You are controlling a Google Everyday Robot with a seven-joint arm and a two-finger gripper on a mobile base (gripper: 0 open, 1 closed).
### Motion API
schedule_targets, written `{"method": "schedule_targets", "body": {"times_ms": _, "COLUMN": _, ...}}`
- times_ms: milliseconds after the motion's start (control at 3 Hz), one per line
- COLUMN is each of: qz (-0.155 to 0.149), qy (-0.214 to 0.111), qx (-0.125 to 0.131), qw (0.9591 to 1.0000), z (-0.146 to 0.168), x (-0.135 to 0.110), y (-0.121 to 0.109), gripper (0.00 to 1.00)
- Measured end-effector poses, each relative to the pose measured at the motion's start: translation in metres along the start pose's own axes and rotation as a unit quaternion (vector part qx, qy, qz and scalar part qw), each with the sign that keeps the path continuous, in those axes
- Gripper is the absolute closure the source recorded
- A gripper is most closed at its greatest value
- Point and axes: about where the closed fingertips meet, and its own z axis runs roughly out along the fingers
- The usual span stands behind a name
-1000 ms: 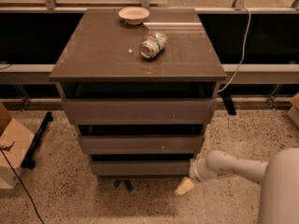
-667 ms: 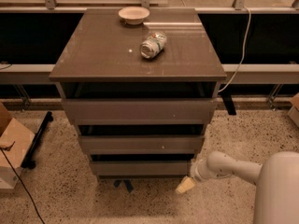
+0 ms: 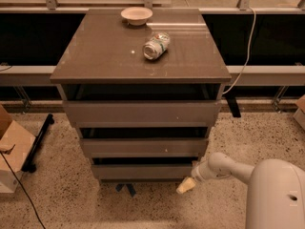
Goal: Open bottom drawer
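My gripper (image 3: 187,186) hangs low by the floor, just beside the right end of the bottom drawer (image 3: 143,171). It is wide open; whether it is touching the panel, I cannot tell. That drawer is the lowest of the cabinet's three fronts. On the cabinet top (image 3: 95,56) a can (image 3: 156,45) lies on its side, with a bowl (image 3: 137,15) farther back. A cardboard box (image 3: 12,147) sits at far left.
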Motion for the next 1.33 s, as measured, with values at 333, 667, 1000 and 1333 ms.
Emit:
{"method": "schedule_targets", "body": {"times_ms": 333, "qz": 0.002, "qy": -0.005, "qx": -0.030, "qw": 0.9995, "z": 0.035, "x": -0.008, "y": -0.007, "gripper": 0.00}}
{"method": "schedule_targets", "body": {"times_ms": 667, "qz": 0.002, "qy": -0.006, "qx": -0.047, "qw": 0.9989, "z": 0.055, "x": -0.013, "y": -0.010, "gripper": 0.00}}
{"method": "schedule_targets", "body": {"times_ms": 1000, "qz": 0.013, "qy": -0.002, "qx": -0.066, "qw": 0.9977, "z": 0.070, "x": -0.011, "y": -0.013, "gripper": 0.27}}
{"method": "schedule_targets", "body": {"times_ms": 1333, "qz": 0.013, "qy": -0.002, "qx": -0.066, "qw": 0.9977, "z": 0.069, "x": -0.011, "y": -0.013, "gripper": 0.50}}
